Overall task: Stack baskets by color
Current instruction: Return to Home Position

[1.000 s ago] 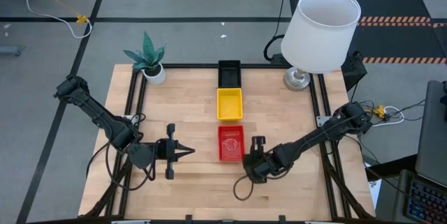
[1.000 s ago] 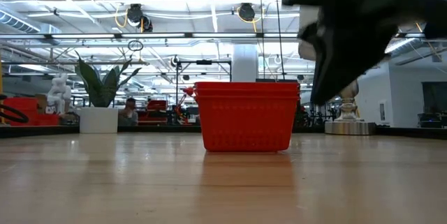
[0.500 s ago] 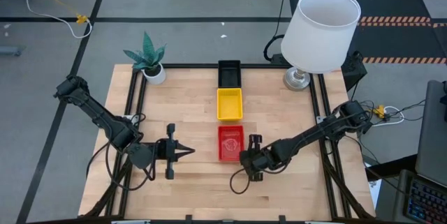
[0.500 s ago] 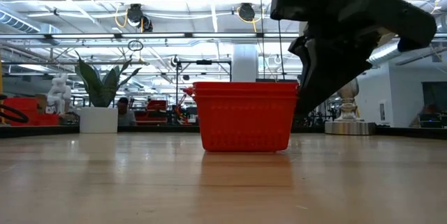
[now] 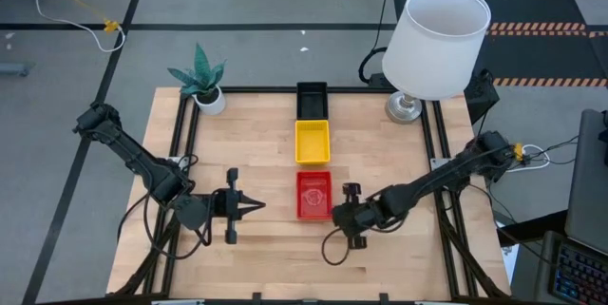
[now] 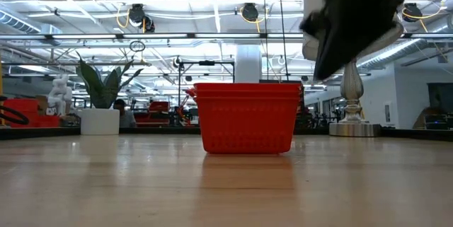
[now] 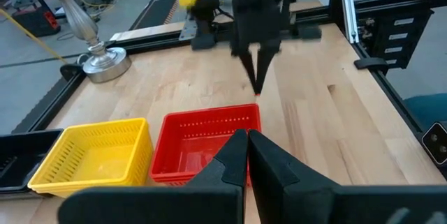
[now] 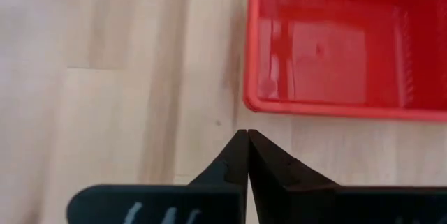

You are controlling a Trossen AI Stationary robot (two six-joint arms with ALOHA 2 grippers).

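Observation:
Three basket piles stand in a row down the table's middle: black (image 5: 312,101) farthest, yellow (image 5: 313,141) in the middle, red (image 5: 314,194) nearest. The red pile (image 6: 248,117) shows nested rims and rests flat on the wood. My right gripper (image 5: 338,215) is shut and slants down over bare table just right of the red pile's near right corner (image 8: 255,105), touching nothing. It hangs above rim height (image 6: 318,71). My left gripper (image 5: 258,206) is shut, level and empty, left of the red pile, pointing toward it.
A lamp with a white shade (image 5: 439,39) stands at the far right corner. A small potted plant (image 5: 202,82) stands at the far left corner. Black frame rails (image 5: 432,143) line the table's sides. Bare wood lies on both sides of the basket row.
My right gripper, shut throughout, first went left and down close to the red pile's right side. It then rose and drew back toward the table's right edge, tipping steeper.

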